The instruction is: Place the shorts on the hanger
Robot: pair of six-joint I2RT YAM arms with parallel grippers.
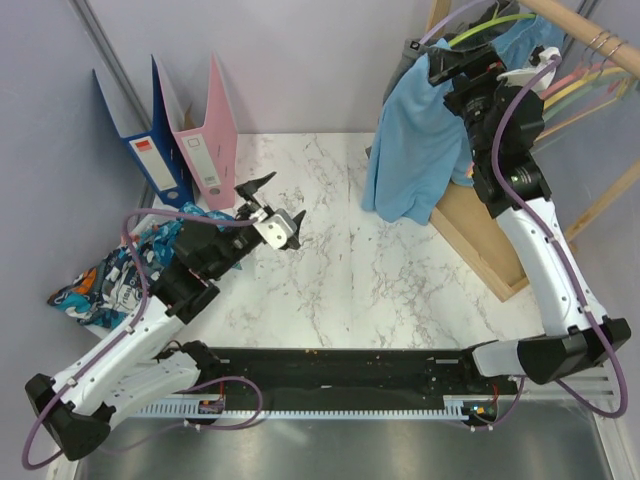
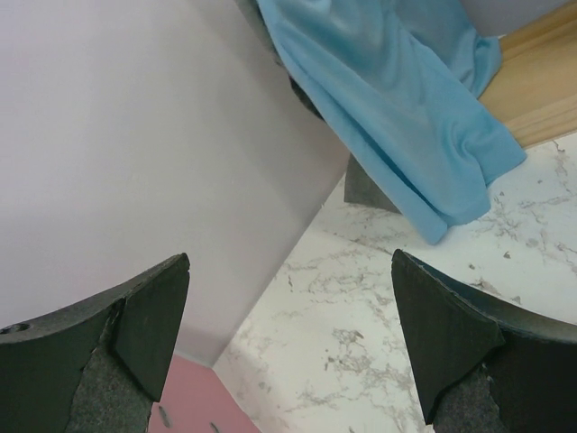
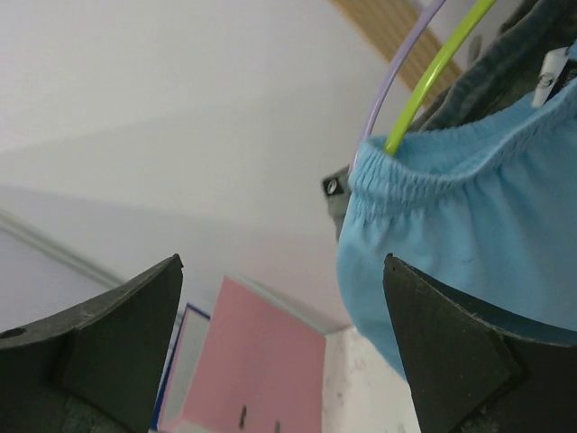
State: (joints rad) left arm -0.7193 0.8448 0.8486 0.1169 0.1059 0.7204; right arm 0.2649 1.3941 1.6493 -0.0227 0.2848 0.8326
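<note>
The light blue shorts (image 1: 415,140) hang draped from the lime green hanger (image 1: 490,25) at the wooden rail, top right. They also show in the left wrist view (image 2: 397,117) and in the right wrist view (image 3: 469,234), where the hanger (image 3: 433,77) enters the elastic waistband. My right gripper (image 1: 440,62) is open and empty, raised beside the top of the shorts. My left gripper (image 1: 262,205) is open and empty above the table's left middle, pointing toward the shorts.
Blue and pink binders (image 1: 205,135) stand at the back left. Patterned clothes (image 1: 120,270) lie at the left edge. A grey garment (image 1: 400,60) hangs behind the shorts. More hangers (image 1: 585,85) hang on the wooden rack (image 1: 490,230) at right.
</note>
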